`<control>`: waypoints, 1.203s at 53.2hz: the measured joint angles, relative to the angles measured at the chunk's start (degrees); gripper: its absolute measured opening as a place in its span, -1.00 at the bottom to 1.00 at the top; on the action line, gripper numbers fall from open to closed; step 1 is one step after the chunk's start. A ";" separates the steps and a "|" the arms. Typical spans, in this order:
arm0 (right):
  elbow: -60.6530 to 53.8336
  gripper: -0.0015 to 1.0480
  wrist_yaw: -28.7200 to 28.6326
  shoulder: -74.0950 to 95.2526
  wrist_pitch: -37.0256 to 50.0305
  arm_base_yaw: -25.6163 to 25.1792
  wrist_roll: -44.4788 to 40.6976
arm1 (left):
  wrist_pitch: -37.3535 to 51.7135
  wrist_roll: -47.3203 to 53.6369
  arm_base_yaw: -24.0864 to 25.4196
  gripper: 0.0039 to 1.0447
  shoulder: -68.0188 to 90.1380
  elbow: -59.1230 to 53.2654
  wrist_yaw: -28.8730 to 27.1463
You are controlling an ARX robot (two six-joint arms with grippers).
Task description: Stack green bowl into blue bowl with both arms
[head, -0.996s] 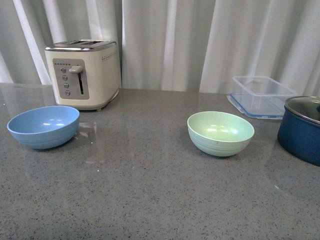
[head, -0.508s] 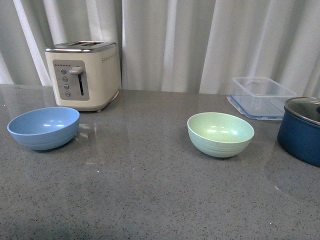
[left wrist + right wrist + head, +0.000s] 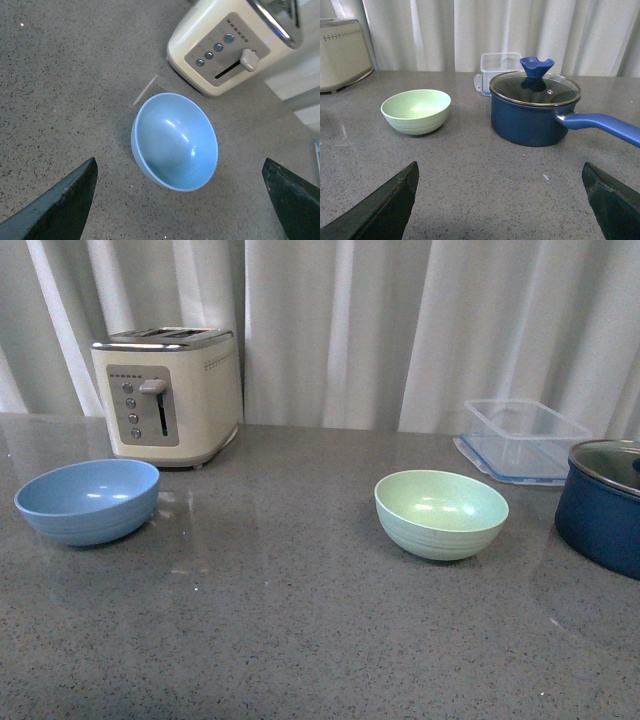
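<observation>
The green bowl [image 3: 441, 513] stands upright and empty on the grey counter, right of centre; it also shows in the right wrist view [image 3: 416, 111]. The blue bowl [image 3: 88, 500] stands empty at the far left, in front of the toaster; the left wrist view sees it from above [image 3: 175, 141]. Neither arm shows in the front view. My left gripper [image 3: 180, 200] is open and empty above the counter, just short of the blue bowl. My right gripper [image 3: 500, 200] is open and empty, low over the counter, well short of the green bowl.
A cream toaster [image 3: 168, 392] stands at the back left. A clear plastic container [image 3: 522, 437] sits at the back right. A dark navy pot [image 3: 605, 504] with a glass lid and long handle [image 3: 602, 126] stands right of the green bowl. Curtains hang behind the counter.
The front view has shifted slightly, so everything sits a little lower in the picture. The bowls have not moved on the counter.
</observation>
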 joint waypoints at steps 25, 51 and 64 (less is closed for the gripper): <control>0.00 0.81 0.00 0.00 0.00 0.00 -0.02 | -8.02 0.77 -2.29 0.88 24.94 17.94 -5.25; 0.00 0.81 0.00 0.00 0.00 0.00 0.00 | -13.18 3.98 -5.14 0.41 31.95 24.15 -8.26; 0.00 0.81 0.00 0.00 0.00 0.00 0.00 | -13.46 4.26 -5.29 -0.28 32.39 24.83 -8.59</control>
